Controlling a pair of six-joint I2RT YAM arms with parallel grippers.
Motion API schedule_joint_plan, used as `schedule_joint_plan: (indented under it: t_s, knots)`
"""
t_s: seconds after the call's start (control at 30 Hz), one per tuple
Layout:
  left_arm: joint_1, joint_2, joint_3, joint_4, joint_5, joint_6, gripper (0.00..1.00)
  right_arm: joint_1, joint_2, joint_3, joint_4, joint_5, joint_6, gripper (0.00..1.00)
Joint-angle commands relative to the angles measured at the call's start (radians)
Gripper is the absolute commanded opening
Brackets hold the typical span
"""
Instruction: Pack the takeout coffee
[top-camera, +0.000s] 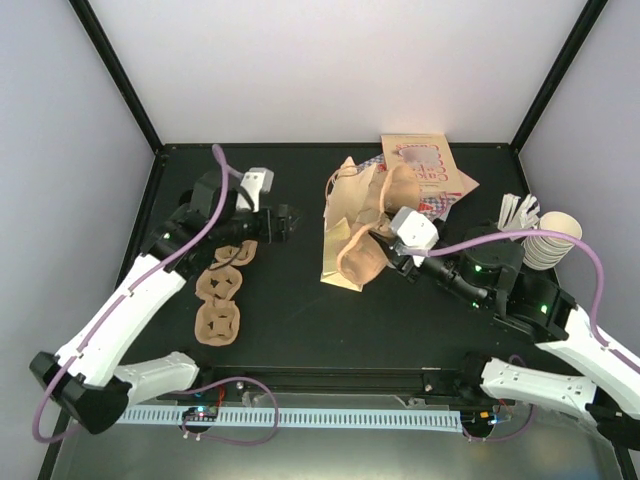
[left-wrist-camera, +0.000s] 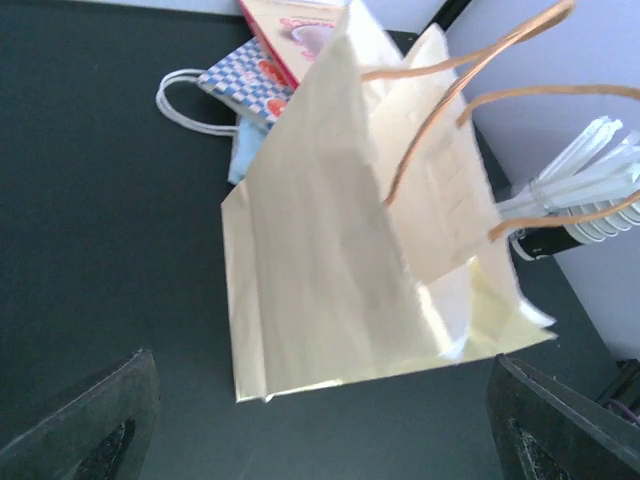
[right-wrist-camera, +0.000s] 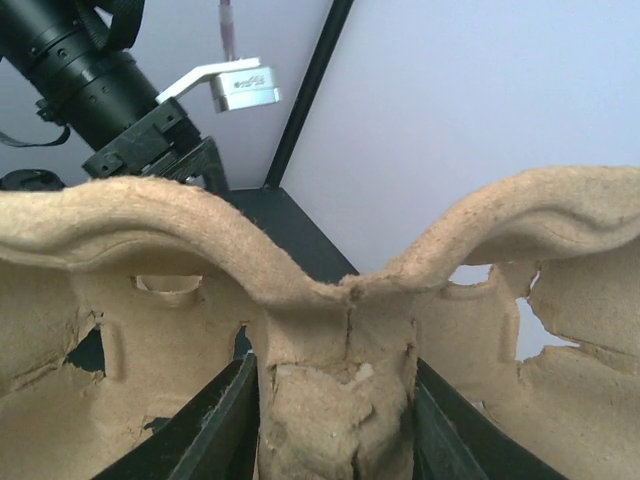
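Observation:
No cream cup with a black lid shows in any view. A tan paper bag (top-camera: 345, 215) stands upright mid-table, its mouth and handles upward; it fills the left wrist view (left-wrist-camera: 340, 260). My left gripper (top-camera: 290, 222) is open wide and empty just left of the bag, with only its fingertips (left-wrist-camera: 100, 425) showing at the frame's bottom corners. My right gripper (top-camera: 376, 248) is shut on a brown moulded-cardboard cup carrier (top-camera: 358, 255) and holds it at the bag's near right side. The jaws pinch the carrier's centre rib (right-wrist-camera: 335, 400).
Several more brown cup carriers (top-camera: 220, 295) lie at the left front. Printed paper bags (top-camera: 425, 170) lie at the back behind the tan bag. A stack of lidless cream cups (top-camera: 552, 238) and a bundle of white sticks (top-camera: 518, 210) stand at the right wall.

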Motion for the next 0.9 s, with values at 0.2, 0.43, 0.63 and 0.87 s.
schedule_joint_plan:
  t_s: [0.2,0.43,0.63,0.87]
  knots:
    - [-0.090,0.185,0.246,0.026,-0.127,0.101,0.98,-0.004,-0.113,-0.102,-0.018,0.062,0.094,0.40]
    - [-0.103,0.312,0.365,0.016,-0.166,0.148,0.99,-0.005,-0.143,-0.130,-0.032,0.084,0.099,0.40]
    - [-0.125,0.458,0.532,-0.079,-0.164,0.180,0.97,-0.004,-0.168,-0.141,-0.024,0.104,0.105,0.40]
    - [-0.157,0.562,0.587,-0.141,-0.173,0.174,0.89,-0.005,-0.189,-0.144,-0.031,0.133,0.105,0.41]
